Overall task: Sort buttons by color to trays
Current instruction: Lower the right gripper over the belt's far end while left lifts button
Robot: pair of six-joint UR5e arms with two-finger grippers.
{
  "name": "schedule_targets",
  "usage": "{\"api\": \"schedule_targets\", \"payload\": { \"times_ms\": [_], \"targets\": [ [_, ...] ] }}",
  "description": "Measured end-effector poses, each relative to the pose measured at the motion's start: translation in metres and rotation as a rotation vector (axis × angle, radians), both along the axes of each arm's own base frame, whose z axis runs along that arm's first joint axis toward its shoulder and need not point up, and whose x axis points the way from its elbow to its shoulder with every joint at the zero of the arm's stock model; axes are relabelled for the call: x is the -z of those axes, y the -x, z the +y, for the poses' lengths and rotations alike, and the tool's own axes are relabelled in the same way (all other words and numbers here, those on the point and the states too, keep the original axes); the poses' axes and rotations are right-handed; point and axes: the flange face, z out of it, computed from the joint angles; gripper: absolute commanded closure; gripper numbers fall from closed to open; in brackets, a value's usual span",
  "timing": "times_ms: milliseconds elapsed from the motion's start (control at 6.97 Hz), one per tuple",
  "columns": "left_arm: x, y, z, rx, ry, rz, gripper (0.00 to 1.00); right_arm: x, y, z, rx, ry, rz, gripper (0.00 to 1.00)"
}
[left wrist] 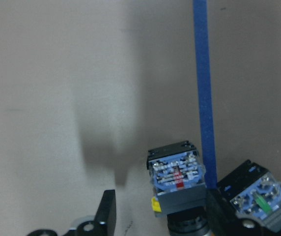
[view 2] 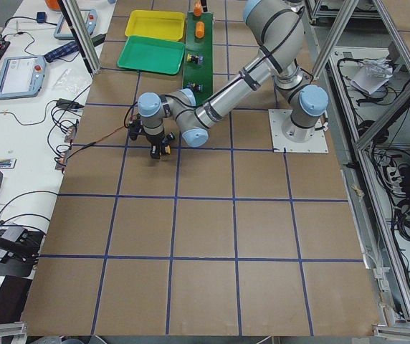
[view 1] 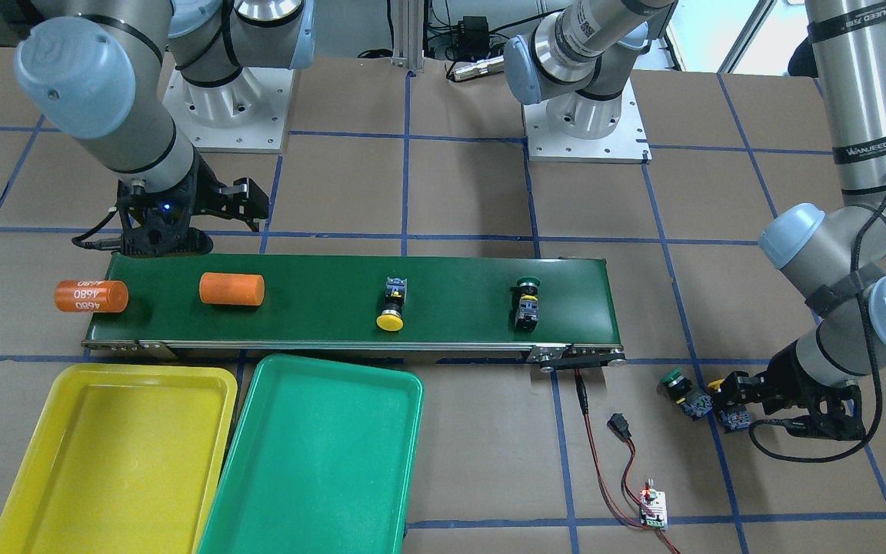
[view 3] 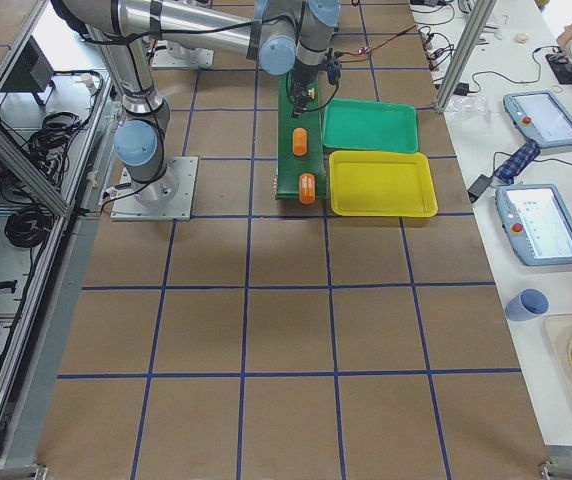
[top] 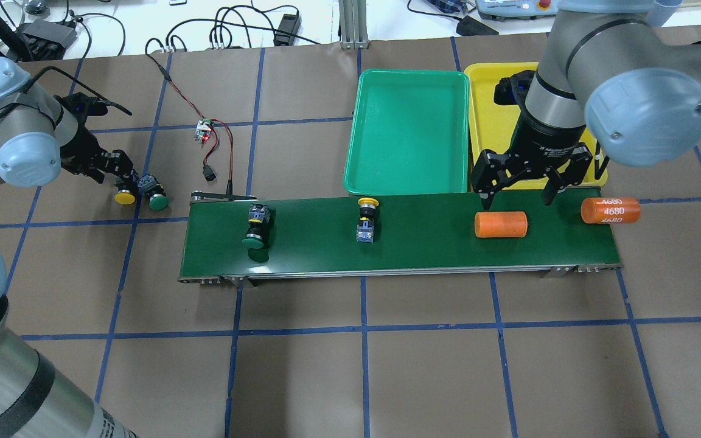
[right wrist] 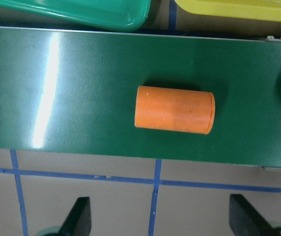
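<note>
Overhead exterior view shows the right gripper point(top: 516, 194) spread wide above an orange cylinder point(top: 501, 224) on the belt point(top: 423, 243). Left wrist view alone reveals the left gripper point(top: 124, 180) with jaws apart around a yellow button point(left wrist: 176, 179) on the table point(left wrist: 57, 73), a green button point(left wrist: 258, 204) alongside.

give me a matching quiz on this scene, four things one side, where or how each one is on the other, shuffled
Things:
1. green tray
2. labelled orange cylinder
3. right gripper
4. green-capped button on the conveyor belt

Places or states:
a. open, hovering, holding nothing
b. lying near the belt's end away from the trays
c. empty, beside the yellow tray
d. at the belt's end near the yellow tray

Pairs: 1-c, 2-d, 3-a, 4-b
</note>
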Motion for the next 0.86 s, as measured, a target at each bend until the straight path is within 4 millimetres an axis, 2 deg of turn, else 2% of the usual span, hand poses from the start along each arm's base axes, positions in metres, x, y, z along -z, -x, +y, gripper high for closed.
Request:
{"api": "schedule_targets", "payload": {
  "times_ms": [287, 861],
  "targets": [
    [0.003, -0.001, -0.001, 0.0, -0.002, 0.002, 0.3, 0.019, 0.0, -0.005, -0.001, -0.012, 0.001, 0.0],
    [-0.005, 0.0, -0.009, 0.005, 0.02, -0.004, 0.3, 0.024, 0.0, -0.005, 0.0, -0.018, 0.002, 0.0]
  ]
}}
